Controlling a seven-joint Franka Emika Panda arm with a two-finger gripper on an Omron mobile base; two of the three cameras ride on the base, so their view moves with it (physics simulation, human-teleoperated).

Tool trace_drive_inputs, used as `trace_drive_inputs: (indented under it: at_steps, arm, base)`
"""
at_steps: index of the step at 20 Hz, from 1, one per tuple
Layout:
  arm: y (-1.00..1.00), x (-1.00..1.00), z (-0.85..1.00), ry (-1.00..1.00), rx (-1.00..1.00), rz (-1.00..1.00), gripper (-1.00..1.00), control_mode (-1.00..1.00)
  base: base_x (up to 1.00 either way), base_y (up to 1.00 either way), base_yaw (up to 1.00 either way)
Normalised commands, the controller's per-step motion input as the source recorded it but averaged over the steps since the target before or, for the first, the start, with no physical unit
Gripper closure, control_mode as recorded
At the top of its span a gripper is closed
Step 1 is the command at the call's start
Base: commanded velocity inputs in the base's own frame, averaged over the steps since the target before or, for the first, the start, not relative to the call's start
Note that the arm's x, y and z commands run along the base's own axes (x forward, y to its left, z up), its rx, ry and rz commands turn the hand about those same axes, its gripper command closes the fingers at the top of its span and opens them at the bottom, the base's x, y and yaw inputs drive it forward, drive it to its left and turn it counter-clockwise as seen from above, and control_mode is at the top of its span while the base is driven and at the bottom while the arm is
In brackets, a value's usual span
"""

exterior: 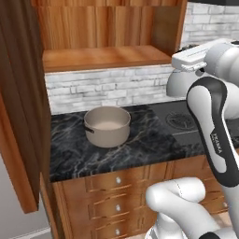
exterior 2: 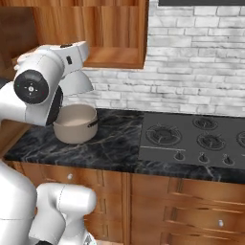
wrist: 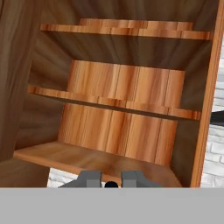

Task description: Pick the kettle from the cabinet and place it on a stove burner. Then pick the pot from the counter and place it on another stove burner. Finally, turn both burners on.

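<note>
The cabinet (exterior: pixel 102 56), above and to the left of the pot, is shown with bare shelves. The pot (exterior: pixel 107 125) stands on the table (exterior: pixel 140 147) and is judged not yet handled. Above and to the right of the pot, the kettle (exterior: pixel 179 85) is held clear of the table, hung beneath the hand. The fingers (wrist: pixel 89 178) are closed almost fully on its thin black handle, seen as a dark spot between them. Further right of the pot, the burners (exterior 2: pixel 163 134) are unoccupied. The first pick is judged complete. Kettle placement, pot transfer and operation of two knobs (exterior 2: pixel 179 156) are left.
</note>
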Motion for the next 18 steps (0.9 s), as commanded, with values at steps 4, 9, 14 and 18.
trace_drive_inputs:
  at_steps: [4, 9, 14, 18]
  arm:
    - [0.0, 0.0, 0.0, 0.0, 0.0, 0.0, 1.0, 1.0]
    - [0.0, 0.0, 0.0, 0.0, 0.0, 0.0, 1.0, 1.0]
    - [0.0, 0.0, 0.0, 0.0, 0.0, 0.0, 1.0, 1.0]
    - [0.0, 0.0, 0.0, 0.0, 0.0, 0.0, 1.0, 1.0]
  base:
    - [-0.12, -0.47, -0.07]
    - [-0.12, -0.48, -0.07]
    - [-0.1, -0.53, -0.06]
    - [-0.02, -0.54, -0.05]
